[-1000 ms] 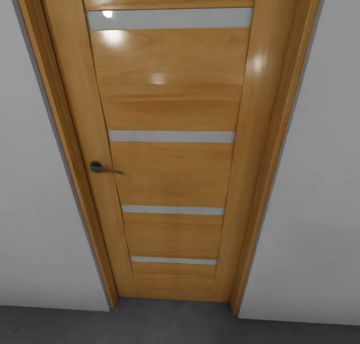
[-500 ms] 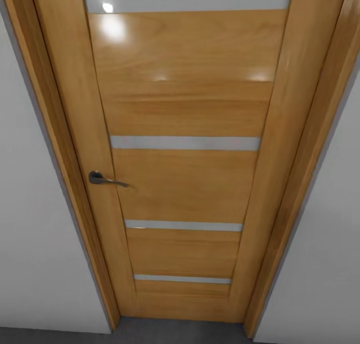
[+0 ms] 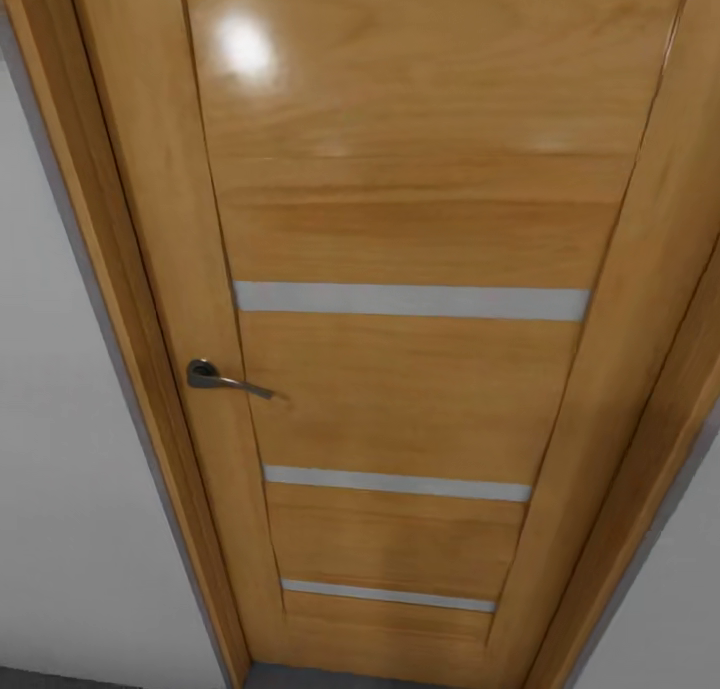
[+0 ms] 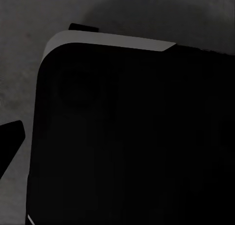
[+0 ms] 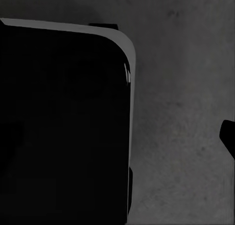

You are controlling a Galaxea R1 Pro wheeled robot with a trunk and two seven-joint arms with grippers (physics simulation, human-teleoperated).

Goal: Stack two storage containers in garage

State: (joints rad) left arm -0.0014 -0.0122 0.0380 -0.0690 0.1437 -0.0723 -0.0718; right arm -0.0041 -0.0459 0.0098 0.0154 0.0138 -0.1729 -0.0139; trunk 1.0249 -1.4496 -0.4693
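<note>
A closed wooden door (image 3: 400,369) is filling most of the head view, its honey-coloured panels crossed by pale horizontal strips (image 3: 410,301) and catching a bright glare near the top left. A dark metal lever handle (image 3: 222,378) is sitting on the door's left side, its lever pointing right. The wooden frame (image 3: 120,269) is running down both sides, with plain white wall (image 3: 60,489) showing left of it and a smaller patch of wall at the lower right. A thin sliver of dark grey floor (image 3: 60,679) is showing at the very bottom left, at the foot of the wall. In the left wrist view a large black rounded body with a pale grey edge (seemingly part of the robot's own base) (image 4: 127,137) is lying over mottled grey concrete floor (image 4: 24,63), and a dark fingertip of the left gripper (image 4: 11,137) is poking in at the side; I cannot tell whether that gripper is open or closed. The right wrist view is showing the same sort of black rounded body (image 5: 58,127) beside rough grey floor (image 5: 181,112), with a dark tip of the right gripper (image 5: 228,134) just entering at the edge; its state is likewise impossible to tell. As for the two containers, the pictures are giving no way to say where they are.
</note>
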